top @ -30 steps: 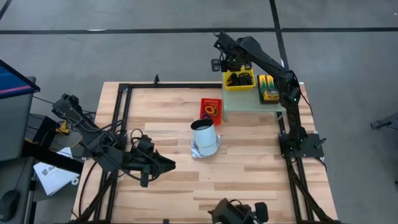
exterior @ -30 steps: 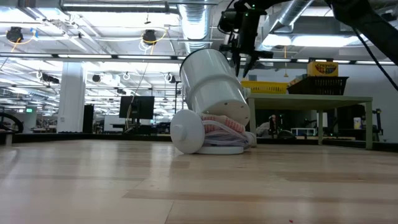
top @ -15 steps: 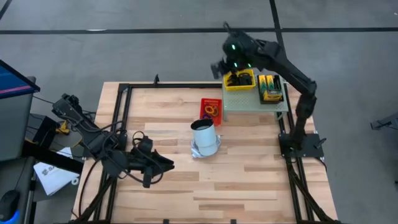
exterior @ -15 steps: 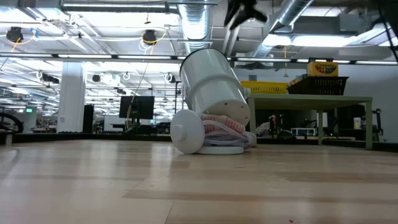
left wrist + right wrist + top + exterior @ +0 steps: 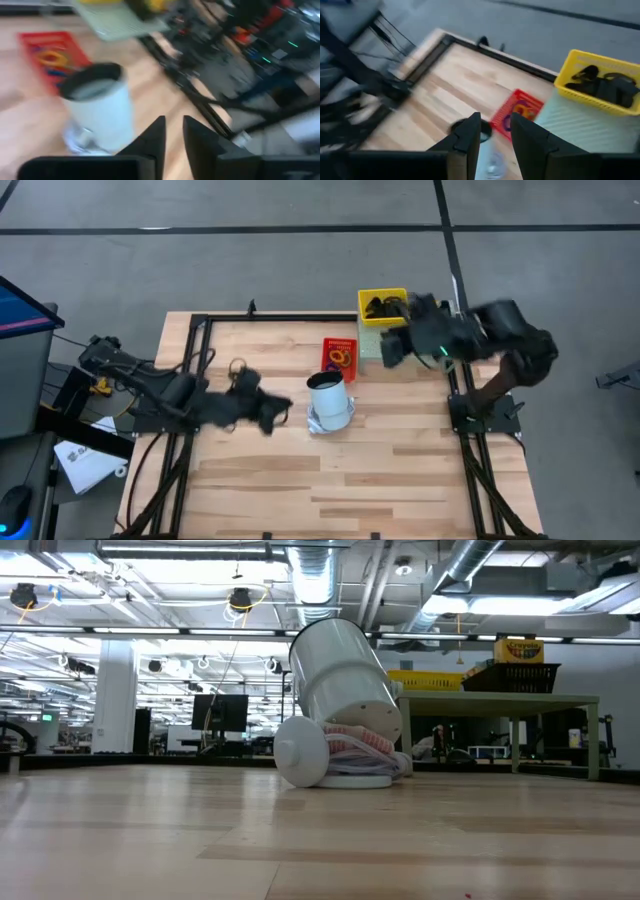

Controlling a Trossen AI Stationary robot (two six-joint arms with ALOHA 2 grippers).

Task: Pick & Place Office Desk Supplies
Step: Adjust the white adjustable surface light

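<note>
Overhead: white cup (image 5: 330, 397) mid-surface, mouth tilted toward red tray (image 5: 340, 355) of rubber bands, bare wood nearer the front edge, yellow bin (image 5: 383, 307) of binder clips on raised shelf; wrist views: left pincer (image 5: 172, 140) and right pincer (image 5: 495, 131) both narrowly parted, empty.

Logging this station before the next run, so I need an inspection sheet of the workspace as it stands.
Surface: wooden table, bare at the front.
Job's things: yellow bin of black binder clips on the green shelf; red tray of rubber bands.
Clutter: white cup tilted on crumpled wrapping.
Grippers: left gripper beside the cup, slightly open; right gripper over the shelf, open, empty.
Cables: loose near the left arm.
Surroundings: grey floor, open hall.
</note>
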